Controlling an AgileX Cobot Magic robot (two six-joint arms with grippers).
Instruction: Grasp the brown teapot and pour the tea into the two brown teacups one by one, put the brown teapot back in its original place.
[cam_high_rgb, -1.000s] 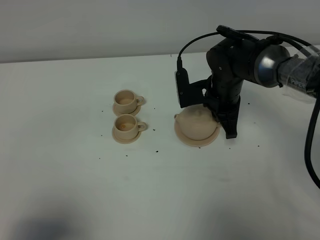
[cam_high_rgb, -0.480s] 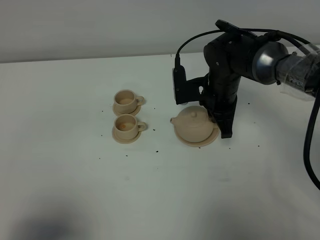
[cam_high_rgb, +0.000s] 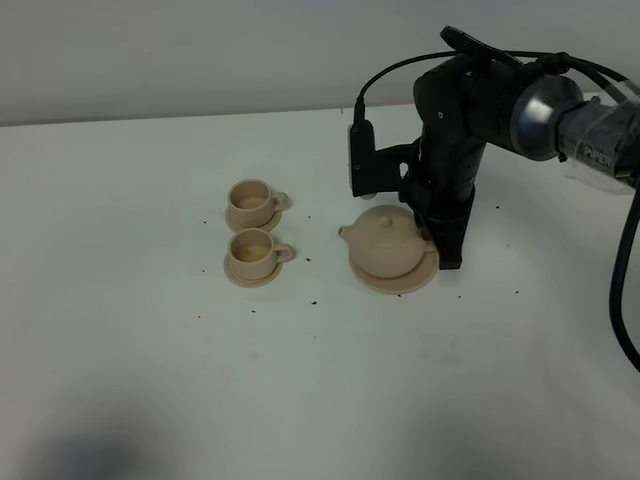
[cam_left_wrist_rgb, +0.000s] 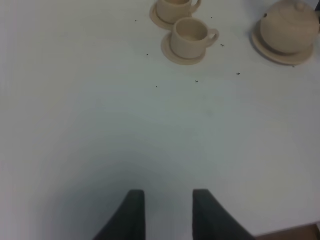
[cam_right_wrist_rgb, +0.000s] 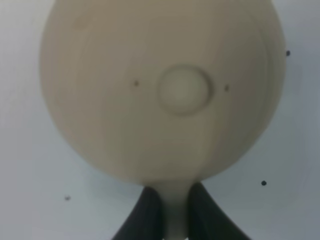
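Brown teapot (cam_high_rgb: 385, 243), squat, round, beige-tan, knobbed lid

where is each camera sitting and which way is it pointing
Exterior high: mounted high, looking down over the table at the near teacup, far teacup and brown teapot; the right arm shows, with the right gripper at the teapot.
Left wrist: on the left arm, looking slantwise across the table toward that crockery; only the left gripper shows, nothing between its fingers.
Right wrist: on the right arm, looking straight down on the lid; its fingers clamp the handle.
Shared: exterior and left wrist both show cups and teapot.
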